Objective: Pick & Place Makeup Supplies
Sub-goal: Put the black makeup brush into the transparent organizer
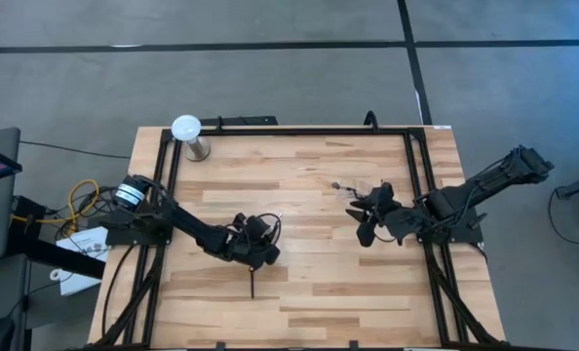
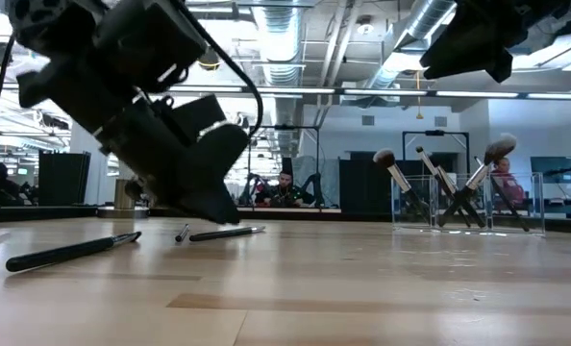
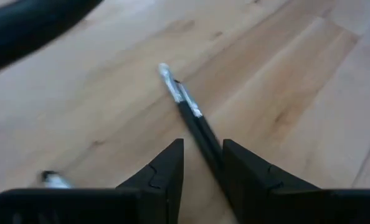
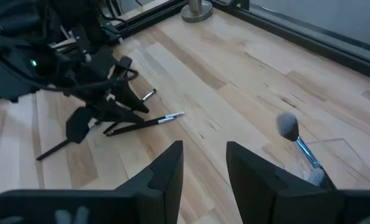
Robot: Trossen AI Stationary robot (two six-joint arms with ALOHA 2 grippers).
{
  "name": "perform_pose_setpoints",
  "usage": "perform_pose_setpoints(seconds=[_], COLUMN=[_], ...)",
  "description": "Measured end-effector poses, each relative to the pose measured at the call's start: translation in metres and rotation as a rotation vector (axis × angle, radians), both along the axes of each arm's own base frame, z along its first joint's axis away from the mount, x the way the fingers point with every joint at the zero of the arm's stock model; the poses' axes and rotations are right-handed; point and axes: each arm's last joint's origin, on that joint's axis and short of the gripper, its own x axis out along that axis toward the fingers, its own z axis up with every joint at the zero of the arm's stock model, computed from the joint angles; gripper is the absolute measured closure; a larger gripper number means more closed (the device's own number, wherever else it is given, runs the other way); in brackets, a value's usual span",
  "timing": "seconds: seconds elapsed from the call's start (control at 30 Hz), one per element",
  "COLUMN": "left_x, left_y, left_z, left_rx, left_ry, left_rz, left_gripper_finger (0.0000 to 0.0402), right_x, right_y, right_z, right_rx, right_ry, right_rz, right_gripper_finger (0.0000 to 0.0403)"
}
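Two thin dark makeup brushes (image 3: 186, 111) with silvery ferrules lie side by side on the wooden table. Their handle ends run in between the open fingers of my left gripper (image 3: 202, 168), close along one finger. That gripper (image 1: 265, 244) hangs low over the table's middle left, slanting down. A longer dark brush (image 1: 253, 283) lies nearer the front edge, and a short one (image 4: 149, 94) lies beyond the pair. My right gripper (image 1: 366, 216) waits open, raised at the middle right. Several brushes (image 2: 459, 187) stand in a clear holder (image 2: 470, 216) below it.
A white globe on a metal base (image 1: 187, 132) stands at the far left corner. Black frame rails (image 1: 289, 130) run along the far, left and right table edges. Bare wood (image 1: 328, 283) lies between the arms and toward the front.
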Motion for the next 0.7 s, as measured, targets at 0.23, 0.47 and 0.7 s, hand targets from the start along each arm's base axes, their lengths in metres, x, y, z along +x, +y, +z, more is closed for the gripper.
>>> perform_pose_setpoints(seconds=[0.23,0.47,0.7], left_x=[0.002,0.001,0.005], left_y=[-0.002,-0.004,-0.005], left_z=[-0.025,-0.026,-0.025], left_rx=[0.048,0.057,0.021], left_ry=[0.013,0.011,-0.024], left_rz=[0.023,0.025,0.019], left_gripper_finger=[0.0294,0.0308,0.0388], right_x=[0.0,0.0,0.005], right_y=[0.0,0.0,0.002], right_z=[0.0,0.0,-0.003], right_rx=[0.0,-0.034,-0.044], right_ry=[0.001,0.013,0.017], right_rz=[0.0,0.022,0.03], right_gripper_finger=[0.029,0.029,0.029])
